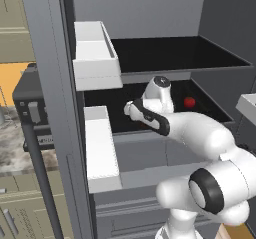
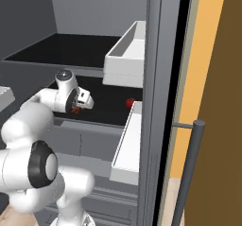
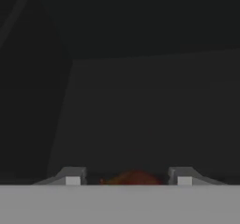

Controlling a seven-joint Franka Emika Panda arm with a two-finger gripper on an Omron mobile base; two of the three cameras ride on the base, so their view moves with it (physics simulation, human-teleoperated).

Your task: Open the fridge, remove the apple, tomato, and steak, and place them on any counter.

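Observation:
The fridge [image 1: 50,83] stands open, and my arm reaches in over its lower black shelf [image 1: 210,108]. My gripper [image 3: 128,177] sits low over that shelf, its fingertips [image 3: 72,177] closed in on either side of a red item [image 3: 133,176], also seen under the hand [image 2: 75,109]. A small round red fruit [image 1: 189,102] lies farther back on the same shelf, apart from the hand. I cannot tell which of the two is the apple and which the tomato. The steak is out of view.
White door bins [image 1: 97,53] [image 1: 102,148] hang on the left door, and others [image 2: 125,55] on the right door beside its bar handle [image 2: 189,173]. The upper shelf [image 1: 175,53] overhangs the arm. A dark appliance [image 1: 30,108] stands on the speckled counter [image 1: 12,145] left of the fridge.

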